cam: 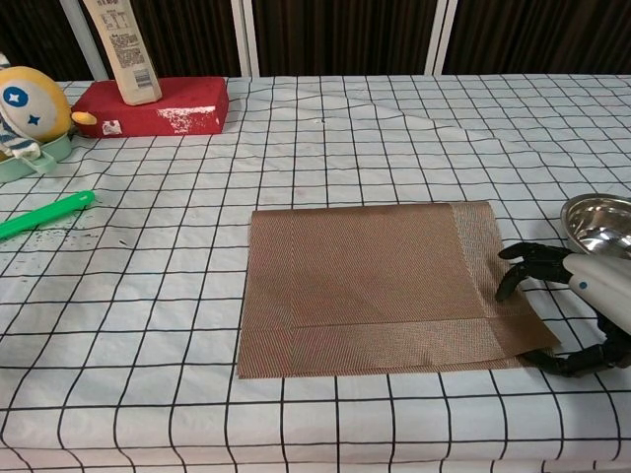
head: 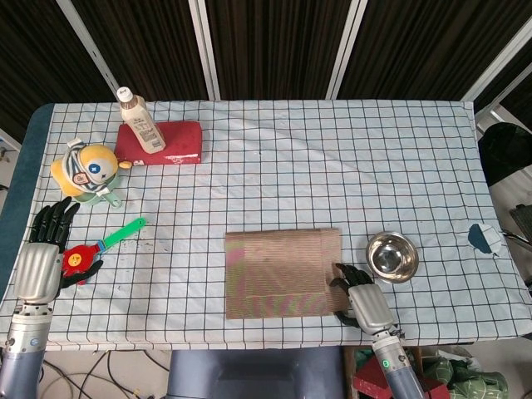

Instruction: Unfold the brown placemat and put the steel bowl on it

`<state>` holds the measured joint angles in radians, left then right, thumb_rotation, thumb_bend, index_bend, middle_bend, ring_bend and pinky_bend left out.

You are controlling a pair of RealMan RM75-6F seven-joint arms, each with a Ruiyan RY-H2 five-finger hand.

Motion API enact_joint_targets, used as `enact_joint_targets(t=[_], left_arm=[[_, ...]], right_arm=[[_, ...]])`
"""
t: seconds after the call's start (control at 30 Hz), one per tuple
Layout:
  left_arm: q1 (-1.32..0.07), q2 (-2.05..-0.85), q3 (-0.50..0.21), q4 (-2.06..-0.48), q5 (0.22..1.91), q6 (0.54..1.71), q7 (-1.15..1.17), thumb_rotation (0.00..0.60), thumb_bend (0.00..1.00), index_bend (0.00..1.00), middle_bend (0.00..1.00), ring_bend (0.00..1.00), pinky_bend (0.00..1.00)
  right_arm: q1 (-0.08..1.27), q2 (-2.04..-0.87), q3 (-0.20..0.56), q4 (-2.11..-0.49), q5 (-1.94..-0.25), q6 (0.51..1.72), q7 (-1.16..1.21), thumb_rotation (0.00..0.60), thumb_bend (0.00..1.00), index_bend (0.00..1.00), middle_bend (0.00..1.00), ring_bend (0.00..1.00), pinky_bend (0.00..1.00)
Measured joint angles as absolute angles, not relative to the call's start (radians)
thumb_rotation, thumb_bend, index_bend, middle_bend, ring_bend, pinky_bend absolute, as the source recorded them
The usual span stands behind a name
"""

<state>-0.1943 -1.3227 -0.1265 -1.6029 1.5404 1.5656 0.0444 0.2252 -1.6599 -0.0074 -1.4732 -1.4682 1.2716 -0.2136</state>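
The checked tablecloth (head: 332, 166) covered the whole table, and on it the brown placemat (head: 283, 273) lay folded and flat, a little toward six o'clock from the table's centre. At about ten o'clock from the placemat, well apart from it, a red block (head: 166, 143) sat near the far edge with a pale bottle (head: 140, 119) standing tilted on its left end. The right arm reached up from the near edge, its forearm rising from five o'clock, and the right hand (head: 362, 301) sat at the placemat's near right corner; in the chest view its dark fingers (cam: 524, 261) were curled and apart, the upper ones arched down onto the mat's right edge and a lower one (cam: 572, 365) lying along the cloth by the corner, with nothing gripped between them. The left hand (head: 40, 262) hovered far off at nine o'clock by the table's left edge, palm down, its fingers spread toward the far side. The steel bowl (head: 391, 257) stood upright on the cloth at three o'clock of the placemat, just beside it and not on it. A round yellow toy (head: 86, 170) sat at one o'clock of the left hand, and a small red-and-green toy (head: 100, 248) lay on the table below that hand at three o'clock.
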Motion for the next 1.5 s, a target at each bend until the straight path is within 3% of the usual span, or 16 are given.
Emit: enact_joint_targets(t=[0.17,1.03,1.5], left_arm=[[-0.194,-1.323,-0.125,-1.603,1.541,1.565,0.044,0.6,0.03,0.0,0.0,0.0,0.0],[-0.195,-1.321,-0.125,-1.607,1.533,1.556,0.04,0.6,0.03,0.0,0.0,0.0,0.0],[-0.195,-1.322,-0.124,-1.609,1.53,1.553,0.042,0.6,0.03,0.0,0.0,0.0,0.0]], right_arm=[[0.225,-1.667,-0.01,-1.459,-1.488,1.283,-0.188,0.6,0.26,0.45,0.15,0.11,0.16],[0.227,-1.668,-0.019,-1.46,-1.527,1.302,-0.143,0.6,0.33,0.49,0.15,0.11,0.16],[0.227,-1.659,-0.021,-1.478,-1.526,1.296,-0.152,0.6,0.45,0.57,0.15,0.11,0.16]])
